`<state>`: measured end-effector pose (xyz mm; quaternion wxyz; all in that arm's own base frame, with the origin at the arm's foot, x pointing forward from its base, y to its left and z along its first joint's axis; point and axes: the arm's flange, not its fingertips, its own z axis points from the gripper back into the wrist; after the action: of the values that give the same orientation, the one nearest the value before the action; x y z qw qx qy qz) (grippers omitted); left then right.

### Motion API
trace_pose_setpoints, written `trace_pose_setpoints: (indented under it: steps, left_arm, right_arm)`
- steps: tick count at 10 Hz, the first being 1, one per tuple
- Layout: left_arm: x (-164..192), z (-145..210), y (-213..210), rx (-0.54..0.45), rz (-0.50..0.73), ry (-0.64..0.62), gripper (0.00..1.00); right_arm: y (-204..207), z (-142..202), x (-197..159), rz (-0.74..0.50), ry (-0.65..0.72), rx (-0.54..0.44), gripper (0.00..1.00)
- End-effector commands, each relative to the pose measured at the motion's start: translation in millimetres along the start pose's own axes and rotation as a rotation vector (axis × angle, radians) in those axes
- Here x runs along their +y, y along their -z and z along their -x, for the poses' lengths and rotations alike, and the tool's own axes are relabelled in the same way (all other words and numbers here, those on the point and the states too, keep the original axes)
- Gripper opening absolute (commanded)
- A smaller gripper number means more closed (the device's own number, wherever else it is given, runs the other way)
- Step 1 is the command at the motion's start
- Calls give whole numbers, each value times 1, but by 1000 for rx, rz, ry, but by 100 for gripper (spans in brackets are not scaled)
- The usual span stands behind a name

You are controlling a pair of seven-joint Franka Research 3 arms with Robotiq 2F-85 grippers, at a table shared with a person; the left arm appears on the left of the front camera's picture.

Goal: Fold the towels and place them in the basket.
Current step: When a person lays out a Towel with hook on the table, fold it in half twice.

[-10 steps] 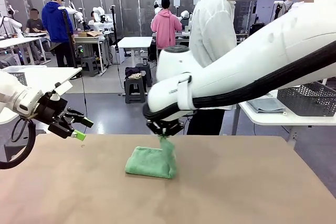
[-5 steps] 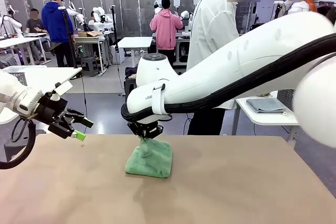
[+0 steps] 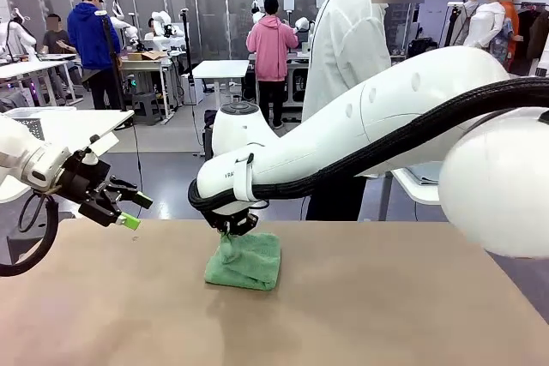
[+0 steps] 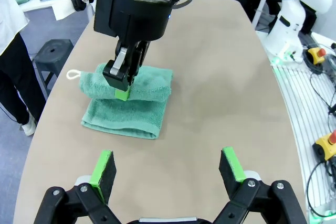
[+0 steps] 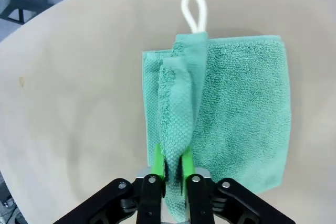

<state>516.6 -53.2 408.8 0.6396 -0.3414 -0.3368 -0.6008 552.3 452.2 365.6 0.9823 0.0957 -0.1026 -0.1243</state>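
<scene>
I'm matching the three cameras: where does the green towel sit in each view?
Front view: green towel below centre, slightly left.
Left wrist view: left of centre, upper half.
Right wrist view: centre to right, white loop at top.
Shared landmark: the right gripper pinching its raised fold.

— What is the towel made of?
— Mint terry cloth, nubbly and matt. The white hanging loop at its 12 o'clock edge looks like smooth cord.
— And the table?
— A tan top, smooth and matt, with a faint sheen.
— The left gripper?
— Hard black fingers, plastic-looking and satin, with dull, rubbery green pads.
— The right arm?
— Glossy white shells that catch the ceiling lights, and a black ribbed cable sleeve along the 6 o'clock side.
</scene>
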Motion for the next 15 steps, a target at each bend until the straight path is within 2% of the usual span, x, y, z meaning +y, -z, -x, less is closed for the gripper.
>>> trace_pose_setpoints:
  steps: [1,2,3,4,5,6,8,10,12,13,15]
  left_arm:
    - [-2,-1,1,9,-13,2,100]
    - [-2,-1,1,9,-13,2,100]
    - [-2,-1,1,9,-13,2,100]
    - [-2,-1,1,9,-13,2,100]
    - [-2,-1,1,9,-13,2,100]
    - [-2,-1,1,9,-13,2,100]
    - [-2,-1,1,9,-13,2,100]
    - [-2,-1,1,9,-13,2,100]
    - [-2,-1,1,9,-13,2,100]
    - [-2,-1,1,9,-13,2,100]
    - [-2,-1,1,9,-13,2,100]
  right_arm:
    - [-1,2,0,-30,71,-28,46]
    - [-10,5,-6,-54,60,-8,27]
    - [-18,5,-19,-76,35,19,66]
    - [-26,1,-41,-80,12,46,47]
    - [-32,-5,-67,-72,-31,73,86]
    - [-36,-12,-99,-70,-69,79,67]
    - [-36,-26,-146,-102,-145,77,67]
    - [-32,-39,-180,-172,-195,82,67]
    - [-33,-40,-187,-188,-237,103,67]
    - [-30,-49,-179,-121,-180,71,67]
    - [-30,-49,-179,-121,-180,71,67]
